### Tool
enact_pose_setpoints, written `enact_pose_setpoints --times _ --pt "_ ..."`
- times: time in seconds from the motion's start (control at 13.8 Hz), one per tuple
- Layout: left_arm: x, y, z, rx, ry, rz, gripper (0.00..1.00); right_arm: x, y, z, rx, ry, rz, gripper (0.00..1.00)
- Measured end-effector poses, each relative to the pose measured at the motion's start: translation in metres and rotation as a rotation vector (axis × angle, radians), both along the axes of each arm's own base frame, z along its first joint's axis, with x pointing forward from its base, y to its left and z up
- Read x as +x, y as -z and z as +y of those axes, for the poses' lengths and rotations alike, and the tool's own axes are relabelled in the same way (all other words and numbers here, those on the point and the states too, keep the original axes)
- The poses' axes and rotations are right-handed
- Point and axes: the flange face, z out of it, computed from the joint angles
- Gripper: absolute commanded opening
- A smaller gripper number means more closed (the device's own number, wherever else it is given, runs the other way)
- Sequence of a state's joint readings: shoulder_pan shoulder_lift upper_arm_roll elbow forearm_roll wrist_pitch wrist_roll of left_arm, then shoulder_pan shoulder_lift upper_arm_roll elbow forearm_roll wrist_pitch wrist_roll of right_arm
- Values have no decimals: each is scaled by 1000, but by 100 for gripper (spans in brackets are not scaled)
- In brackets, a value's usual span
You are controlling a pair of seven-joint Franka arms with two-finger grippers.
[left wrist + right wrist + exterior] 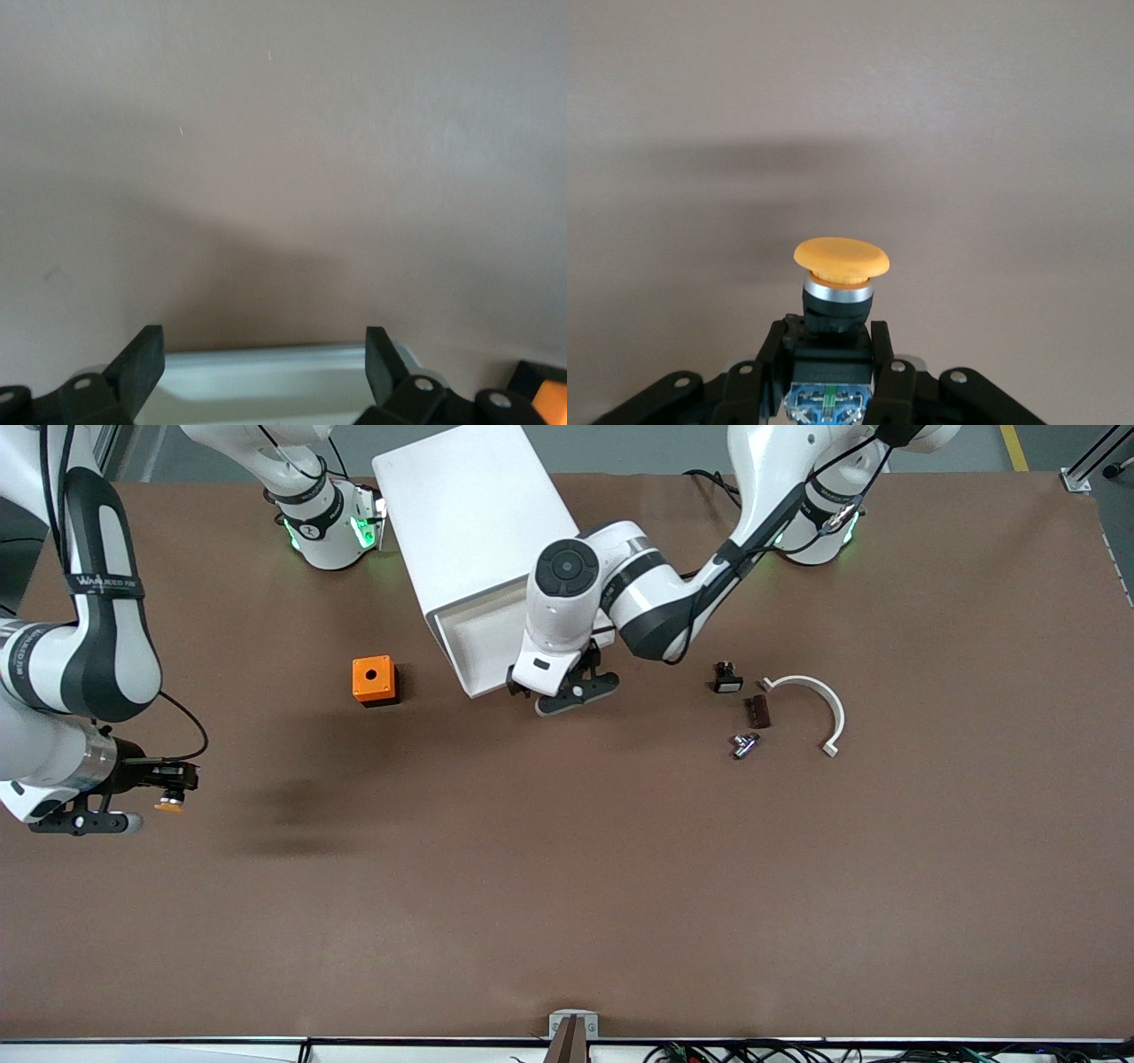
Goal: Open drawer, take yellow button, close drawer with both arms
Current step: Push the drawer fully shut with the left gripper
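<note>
The white cabinet (469, 514) lies at the robots' edge of the table, between the two arm bases. Its drawer (469, 642) is pulled out toward the front camera. My left gripper (576, 691) is open at the drawer's front edge. In the left wrist view the white drawer rim (266, 365) runs between the left gripper's (264, 363) spread fingers. My right gripper (168, 790) hangs over the table at the right arm's end, shut on the button (168, 806). In the right wrist view the right gripper (830, 354) grips the dark body, with the orange-yellow cap (842, 257) sticking out.
An orange cube box (373, 679) with a round hole stands beside the drawer, toward the right arm's end. Toward the left arm's end lie a small black part with a white face (727, 679), a brown block (757, 710), a metal piece (744, 744) and a white curved piece (810, 683).
</note>
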State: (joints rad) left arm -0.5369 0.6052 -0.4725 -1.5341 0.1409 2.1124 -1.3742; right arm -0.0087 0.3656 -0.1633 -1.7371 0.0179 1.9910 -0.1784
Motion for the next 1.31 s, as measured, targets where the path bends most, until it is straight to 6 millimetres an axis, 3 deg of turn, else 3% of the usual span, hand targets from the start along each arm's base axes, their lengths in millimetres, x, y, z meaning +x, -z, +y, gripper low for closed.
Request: enact_pose_setpoints --times 0.22,0.73,1.31 --pt "-31 3 -22 -16 15 44 100 3 27 -27 -33 -10 -14 16" --pt "-80 3 -53 -8 -9 60 100 6 98 -80 -68 -86 -44 19" --pt "-75 1 -54 -31 -28 52 100 -1 148 -119 -87 -68 -69 19"
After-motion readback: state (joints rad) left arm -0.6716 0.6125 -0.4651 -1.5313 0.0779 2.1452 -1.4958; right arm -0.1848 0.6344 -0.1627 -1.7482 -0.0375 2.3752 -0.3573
